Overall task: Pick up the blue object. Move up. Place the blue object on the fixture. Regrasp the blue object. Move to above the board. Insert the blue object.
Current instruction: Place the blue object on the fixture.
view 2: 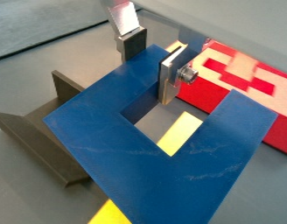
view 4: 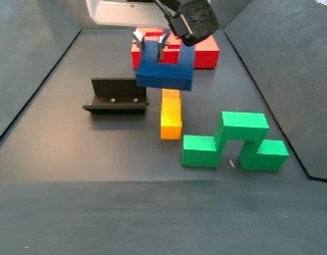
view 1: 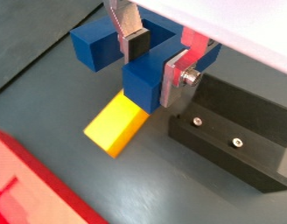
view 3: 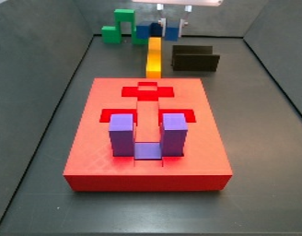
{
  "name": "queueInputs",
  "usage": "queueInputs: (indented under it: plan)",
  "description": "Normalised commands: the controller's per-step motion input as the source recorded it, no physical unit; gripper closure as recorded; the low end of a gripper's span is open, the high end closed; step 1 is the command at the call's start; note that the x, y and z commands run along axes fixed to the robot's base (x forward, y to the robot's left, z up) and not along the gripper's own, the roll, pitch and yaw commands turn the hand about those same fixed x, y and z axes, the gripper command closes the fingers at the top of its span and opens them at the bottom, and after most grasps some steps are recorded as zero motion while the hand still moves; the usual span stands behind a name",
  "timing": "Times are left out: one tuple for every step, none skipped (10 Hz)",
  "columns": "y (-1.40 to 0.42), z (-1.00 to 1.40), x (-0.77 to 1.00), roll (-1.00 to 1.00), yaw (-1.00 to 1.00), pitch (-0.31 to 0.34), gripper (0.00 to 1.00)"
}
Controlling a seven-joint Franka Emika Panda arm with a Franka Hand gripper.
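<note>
The blue object (view 4: 160,78), a dark-blue U-shaped block, hangs off the floor over the far end of a yellow bar. My gripper (view 4: 179,50) is shut on one of its prongs. In both wrist views one dark pad sits inside the U and the other silver finger (view 1: 173,80) presses the prong's outer face; the gripper (view 1: 154,66) (view 2: 150,63) holds the blue object (view 1: 94,48) (view 2: 170,175) firmly. The black fixture (view 4: 113,97) (view 1: 241,136) stands on the floor just beside and below. The red board (view 3: 147,161) (view 2: 241,79) lies further off.
A purple U-shaped block (view 3: 145,135) sits in a recess of the board. The yellow bar (view 4: 170,113) (view 1: 116,124) lies on the floor under the held piece. A green block stands beyond it. Dark walls ring the floor.
</note>
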Motion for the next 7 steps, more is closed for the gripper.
queueInputs:
  plan:
    - [-0.18,0.0,0.88,-0.24,0.22,0.28,1.0]
    - [-0.16,0.09,0.8,-0.49,0.13,0.243,1.0]
    - [-0.13,0.16,0.76,-0.66,0.07,0.197,1.0]
    - [-0.05,0.19,0.74,-0.83,0.0,0.134,1.0]
    - [-0.02,0.16,0.73,-0.87,0.0,0.089,1.0]
    - [-0.06,0.0,0.75,-0.69,0.0,0.0,1.0]
    - [-0.05,0.0,0.74,-0.67,0.0,0.0,1.0]
